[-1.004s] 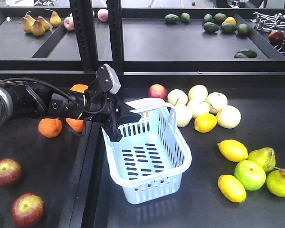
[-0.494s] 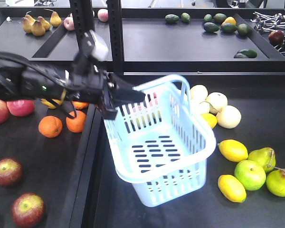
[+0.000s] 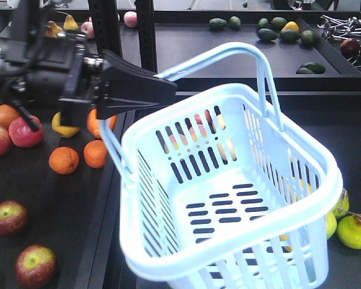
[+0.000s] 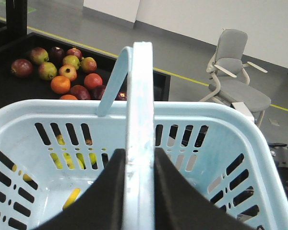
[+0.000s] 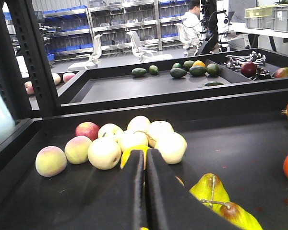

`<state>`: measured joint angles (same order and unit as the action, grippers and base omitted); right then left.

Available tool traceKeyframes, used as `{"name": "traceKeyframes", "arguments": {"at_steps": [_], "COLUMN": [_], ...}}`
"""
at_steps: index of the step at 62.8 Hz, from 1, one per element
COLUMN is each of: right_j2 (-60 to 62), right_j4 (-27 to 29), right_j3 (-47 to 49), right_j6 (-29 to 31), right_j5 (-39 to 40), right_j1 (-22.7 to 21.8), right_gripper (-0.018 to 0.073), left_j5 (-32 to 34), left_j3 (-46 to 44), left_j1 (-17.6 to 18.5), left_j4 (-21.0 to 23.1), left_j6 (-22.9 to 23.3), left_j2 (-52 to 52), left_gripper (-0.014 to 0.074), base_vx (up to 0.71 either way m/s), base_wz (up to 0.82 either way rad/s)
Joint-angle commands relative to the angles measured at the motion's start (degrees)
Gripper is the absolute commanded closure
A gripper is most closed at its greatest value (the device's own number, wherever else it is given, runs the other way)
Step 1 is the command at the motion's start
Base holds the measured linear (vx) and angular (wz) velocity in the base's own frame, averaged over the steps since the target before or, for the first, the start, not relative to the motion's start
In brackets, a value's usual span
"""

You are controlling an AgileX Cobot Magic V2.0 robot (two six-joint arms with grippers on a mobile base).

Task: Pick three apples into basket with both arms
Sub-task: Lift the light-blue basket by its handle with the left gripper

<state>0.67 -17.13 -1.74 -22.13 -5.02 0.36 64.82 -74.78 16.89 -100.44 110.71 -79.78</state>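
Note:
The pale blue basket (image 3: 174, 198) hangs tilted in the air and fills the middle of the front view. My left gripper (image 3: 168, 90) is shut on its raised handle (image 3: 259, 66). In the left wrist view both black fingers of that gripper (image 4: 138, 160) press the handle (image 4: 137, 96) above the basket's rim (image 4: 206, 112). The basket holds no fruit. Two dark red apples (image 3: 9, 217) (image 3: 35, 265) lie at the lower left of the left tray. My right gripper (image 5: 145, 160) is shut on nothing, low over the right tray.
Oranges (image 3: 63, 161) and brighter red apples (image 3: 24, 132) lie under my left arm. A black upright post (image 3: 145, 36) and a tray divider (image 3: 105, 229) stand left of the basket. Pale round fruit (image 5: 134, 139) and pears (image 5: 211, 191) lie before my right gripper.
My left arm has lifted the basket off the tray, up and toward the camera. It now looms much larger and hides the lemons and pale fruit behind it.

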Motion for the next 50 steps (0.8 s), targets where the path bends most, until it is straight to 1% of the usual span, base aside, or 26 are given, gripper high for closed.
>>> {"name": "traceKeyframes", "arguments": {"at_steps": [1, 9, 17, 24, 34, 50], "right_j2": [0.75, 0.75, 0.75, 0.75, 0.75, 0.75], "right_j4": [-0.65, -0.65, -0.65, -0.65, -0.65, -0.65], "right_j3": [-0.65, -0.65, -0.65, -0.65, -0.65, -0.65], "right_j6": [0.12, 0.12, 0.12, 0.12, 0.12, 0.12], "right_j5": [4.26, 4.26, 4.26, 4.26, 4.26, 4.26], "right_j1": [-0.3, -0.3, -0.3, -0.3, -0.3, -0.3], "right_gripper": [0.0564, 0.0564, 0.0564, 0.0564, 0.0564, 0.0564], "left_j5": [-3.03, -6.82, -15.65, -21.0, -21.91, -21.08], "left_j3": [2.96, 11.49, 19.78, 24.75, 28.21, 28.18], "left_j1": [0.14, 0.14, 0.14, 0.14, 0.14, 0.14], "left_j4": [-3.0, -3.0, -3.0, -3.0, -3.0, -2.78], "left_j6": [0.72, 0.65, 0.05, 0.05, 0.05, 0.05], "left_j2": [6.6, 13.18, 18.97, 22.94, 26.18, 26.7], "left_gripper": [0.0604, 0.0604, 0.0604, 0.0604, 0.0604, 0.0604], "base_vx": [0.0, 0.0, 0.0, 0.0, 0.0, 0.0], "base_wz": [0.0, 0.0, 0.0, 0.0, 0.0, 0.0]}}
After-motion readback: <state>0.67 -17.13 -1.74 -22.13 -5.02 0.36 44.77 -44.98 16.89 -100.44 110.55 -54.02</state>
